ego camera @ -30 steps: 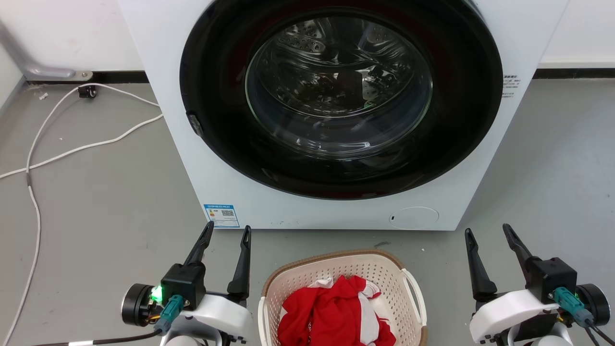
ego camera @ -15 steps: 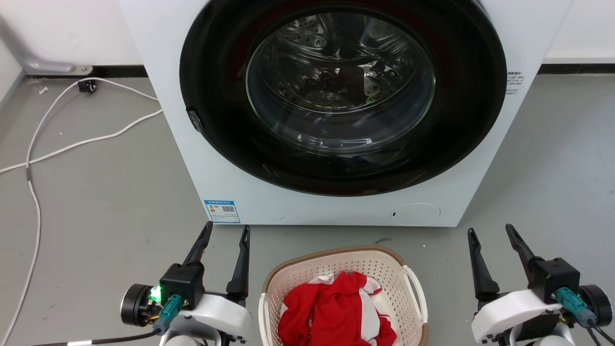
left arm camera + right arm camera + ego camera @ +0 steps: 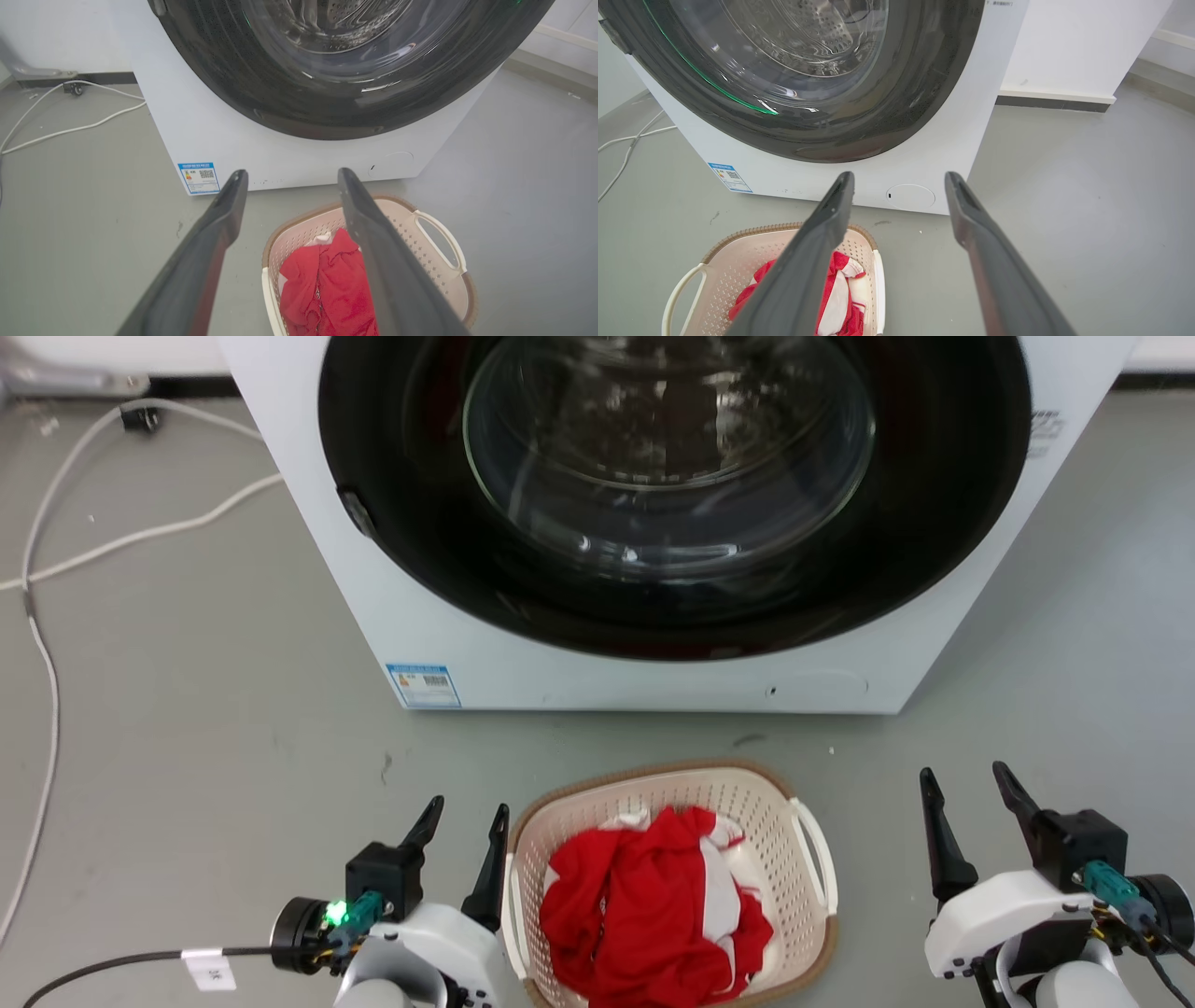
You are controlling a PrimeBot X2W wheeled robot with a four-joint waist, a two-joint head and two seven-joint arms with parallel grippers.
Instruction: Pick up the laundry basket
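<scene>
Cream plastic laundry basket [image 3: 756, 807] sits on floor [image 3: 187, 709] before washing machine [image 3: 560, 663], between left gripper [image 3: 469, 805] and right gripper [image 3: 962, 771]. Both jaws spread, empty. Risk: lifting by one white handle [image 3: 814, 859] tilts basket, spilling red laundry [image 3: 644, 905].

Bright even light, glass glare, wide-angle distortion
</scene>
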